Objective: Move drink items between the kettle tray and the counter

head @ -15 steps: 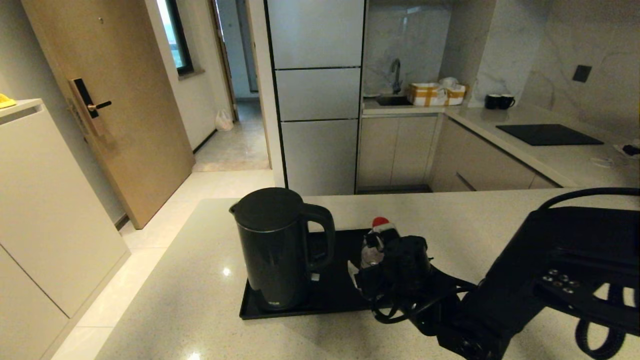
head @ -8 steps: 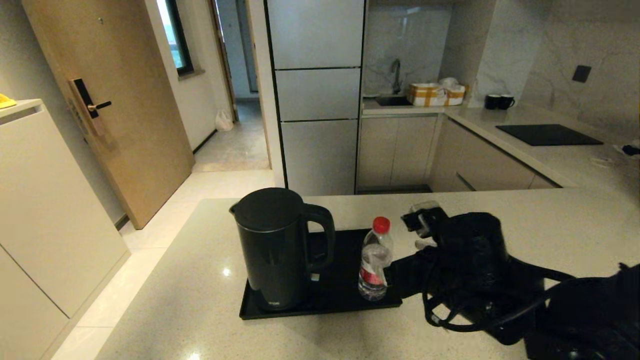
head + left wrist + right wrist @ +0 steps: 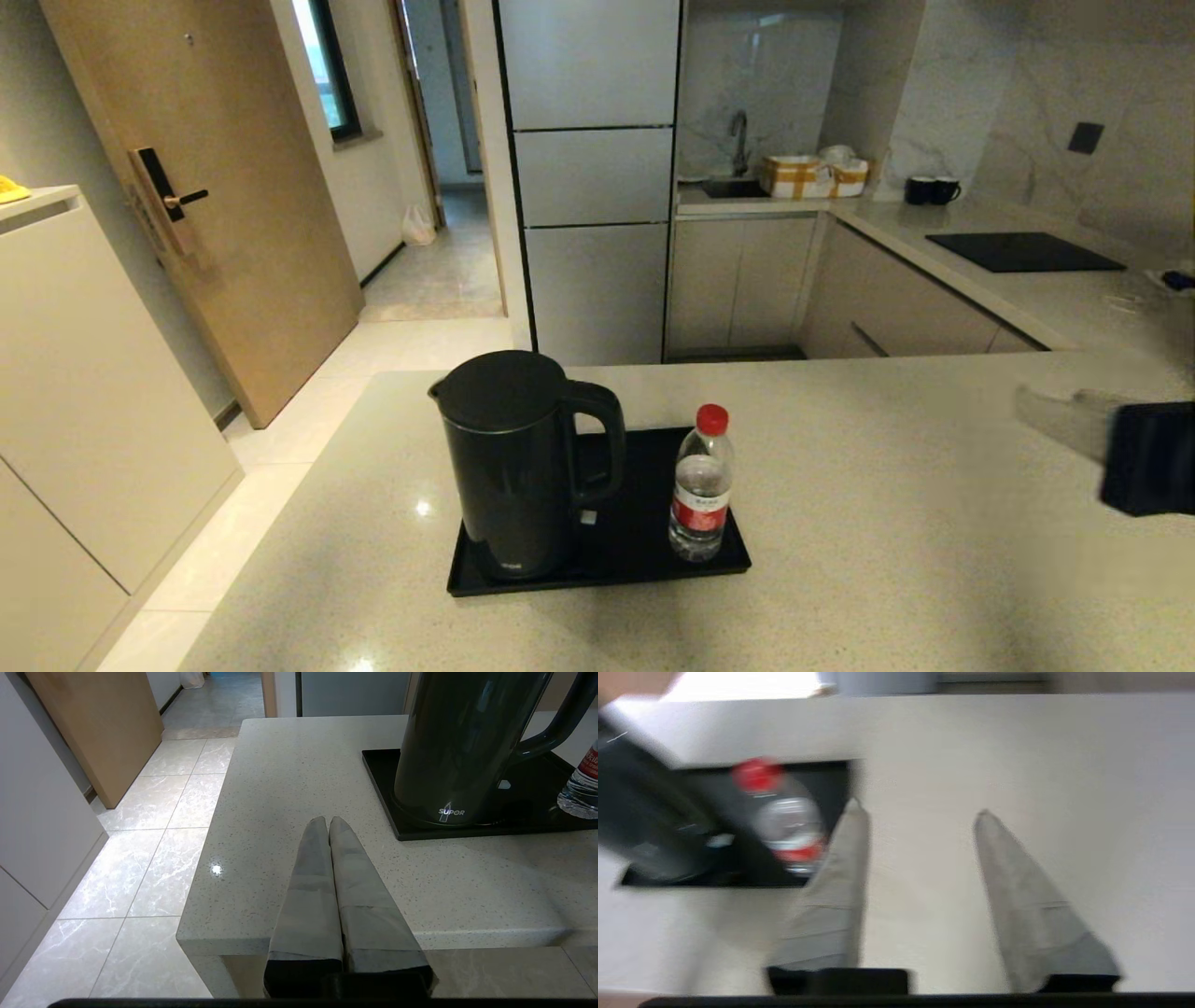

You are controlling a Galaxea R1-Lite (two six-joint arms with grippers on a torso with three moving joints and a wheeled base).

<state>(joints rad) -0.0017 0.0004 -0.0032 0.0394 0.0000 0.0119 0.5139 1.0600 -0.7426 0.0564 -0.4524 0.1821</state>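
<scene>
The black kettle [image 3: 513, 467] stands at the left end of the black kettle tray [image 3: 644, 527] on the beige counter [image 3: 887, 523]. Upright at the tray's right end is the red-capped water bottle [image 3: 702, 490]. My right gripper [image 3: 1038, 409] hovers far off to the right over the counter, blurred. In the right wrist view the right gripper [image 3: 918, 811] is open and holds nothing, with the bottle [image 3: 784, 821] and tray [image 3: 831, 779] beyond one finger. My left gripper [image 3: 328, 821] is shut and empty over the counter's near left corner, short of the kettle [image 3: 462, 742].
The counter ends on the left above a tiled floor [image 3: 154, 826]. Behind, a second worktop carries a black cooktop panel [image 3: 1022, 250], two dark mugs [image 3: 932, 189] and yellow-and-white boxes [image 3: 814, 175] by the sink.
My right arm has pulled away from the bottle and swung back to the far right. The bottle stays upright on the tray. The kettle and left arm have not moved.
</scene>
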